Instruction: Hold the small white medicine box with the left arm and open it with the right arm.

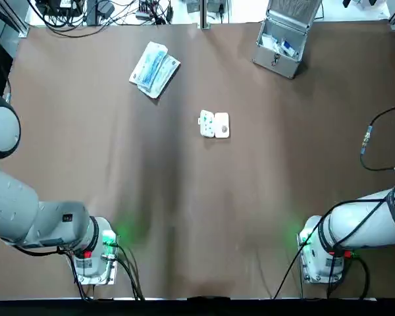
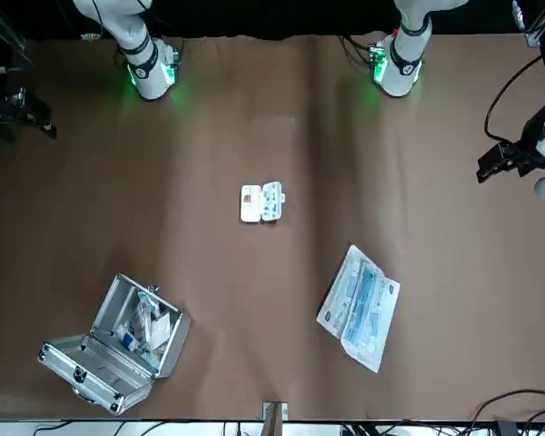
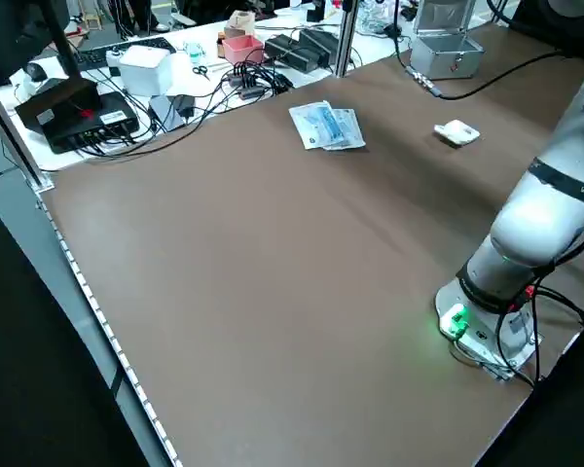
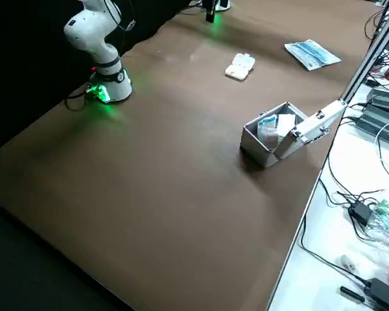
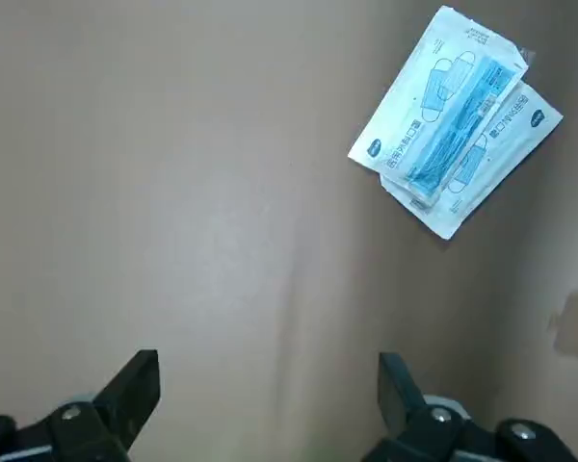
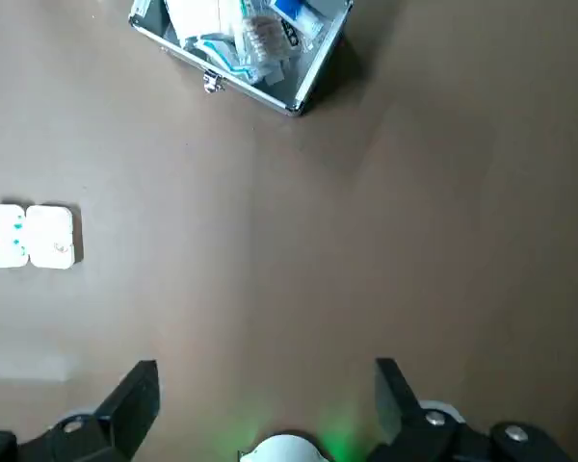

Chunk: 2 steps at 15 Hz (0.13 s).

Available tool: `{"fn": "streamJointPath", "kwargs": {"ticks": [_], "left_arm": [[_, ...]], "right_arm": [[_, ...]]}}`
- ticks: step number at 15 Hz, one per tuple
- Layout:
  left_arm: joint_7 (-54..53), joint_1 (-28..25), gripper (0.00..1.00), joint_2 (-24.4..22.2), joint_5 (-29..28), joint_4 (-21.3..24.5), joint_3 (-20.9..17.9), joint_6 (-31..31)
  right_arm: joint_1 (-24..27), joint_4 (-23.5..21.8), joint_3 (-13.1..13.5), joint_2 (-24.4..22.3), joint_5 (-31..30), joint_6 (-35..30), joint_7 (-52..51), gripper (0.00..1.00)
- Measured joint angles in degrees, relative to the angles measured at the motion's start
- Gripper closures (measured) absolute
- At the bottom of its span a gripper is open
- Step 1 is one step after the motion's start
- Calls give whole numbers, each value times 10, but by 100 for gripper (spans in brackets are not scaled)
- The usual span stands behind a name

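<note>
The small white medicine box (image 1: 214,124) lies flat at the middle of the brown table, its two halves spread open side by side; one half shows teal marks (image 2: 271,201). It also shows in the side views (image 3: 456,132) (image 4: 240,66) and in the right wrist view (image 6: 27,236). No gripper touches it. My left gripper (image 5: 267,366) is open, held high over the table near the mask packets, with nothing between its fingers. My right gripper (image 6: 265,371) is open too, high above the table's right part, well away from the box.
Two blue-and-white mask packets (image 1: 154,69) lie at the far left of the box. An open metal case (image 1: 283,39) with supplies stands at the far right. A black cable (image 1: 375,145) loops over the table's right edge. Both arm bases (image 1: 95,253) (image 1: 322,253) sit at the near edge.
</note>
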<state>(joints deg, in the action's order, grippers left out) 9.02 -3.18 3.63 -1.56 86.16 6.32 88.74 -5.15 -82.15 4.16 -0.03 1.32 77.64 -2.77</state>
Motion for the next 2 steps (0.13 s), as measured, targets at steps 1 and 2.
{"fn": "streamJointPath", "kwargs": {"ticks": [1,2], "left_arm": [[0,0,0,0,0,0,0,0],[0,0,0,0,0,0,0,0]], "right_arm": [[0,0,0,0,0,2,0,1],[0,0,0,0,0,4,0,1]]}}
